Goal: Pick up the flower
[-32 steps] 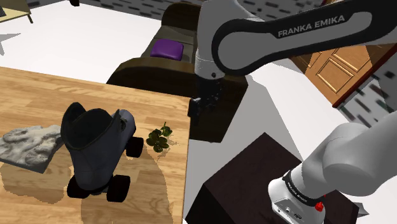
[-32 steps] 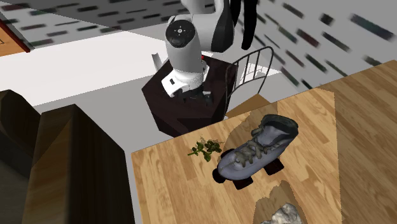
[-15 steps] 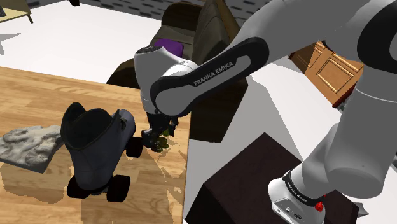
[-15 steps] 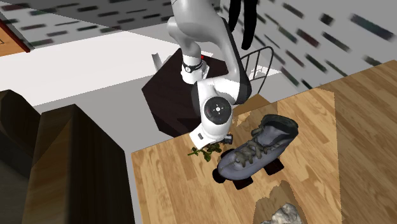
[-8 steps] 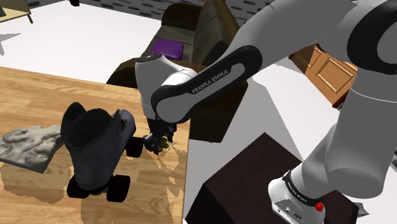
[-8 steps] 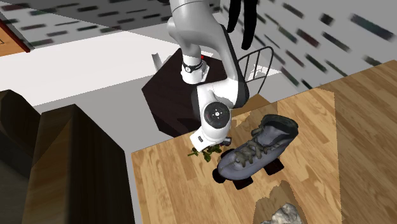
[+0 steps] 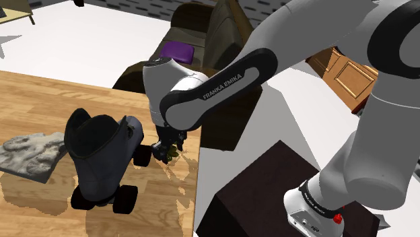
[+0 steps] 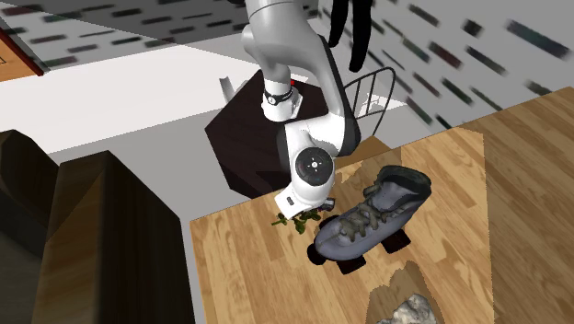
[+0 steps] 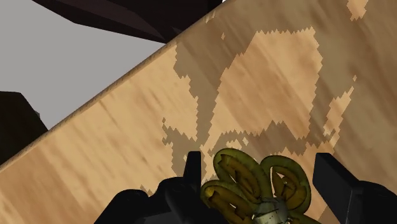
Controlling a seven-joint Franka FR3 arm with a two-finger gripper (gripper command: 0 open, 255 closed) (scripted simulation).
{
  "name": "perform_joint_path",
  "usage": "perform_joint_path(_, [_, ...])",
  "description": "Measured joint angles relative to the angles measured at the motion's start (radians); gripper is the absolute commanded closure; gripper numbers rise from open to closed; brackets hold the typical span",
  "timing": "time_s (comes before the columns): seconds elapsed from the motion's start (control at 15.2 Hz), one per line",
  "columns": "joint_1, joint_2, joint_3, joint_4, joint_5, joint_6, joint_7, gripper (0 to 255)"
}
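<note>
The tool (image 9: 260, 159) is down at the wooden worktop (image 7: 40, 101), near its edge, with its two black fingers (image 9: 193, 167) spread apart. The flower (image 9: 254, 186), olive-green with curled petals, lies on the worktop between them, close to both fingers but not plainly clasped. In the shoulder view the flower (image 7: 174, 150) lies just beside the front wheels of a dark grey roller skate (image 7: 101, 158). A crumpled grey cloth (image 7: 30, 153) lies beside the skate.

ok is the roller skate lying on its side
No, the roller skate stands upright on its wheels on the wooden table.
</note>
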Motion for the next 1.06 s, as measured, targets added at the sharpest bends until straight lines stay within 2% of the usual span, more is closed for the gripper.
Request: perform_joint_path(1.06, [-0.021, -0.122, 0.023, 0.048, 0.056, -0.161, -0.028, 255])
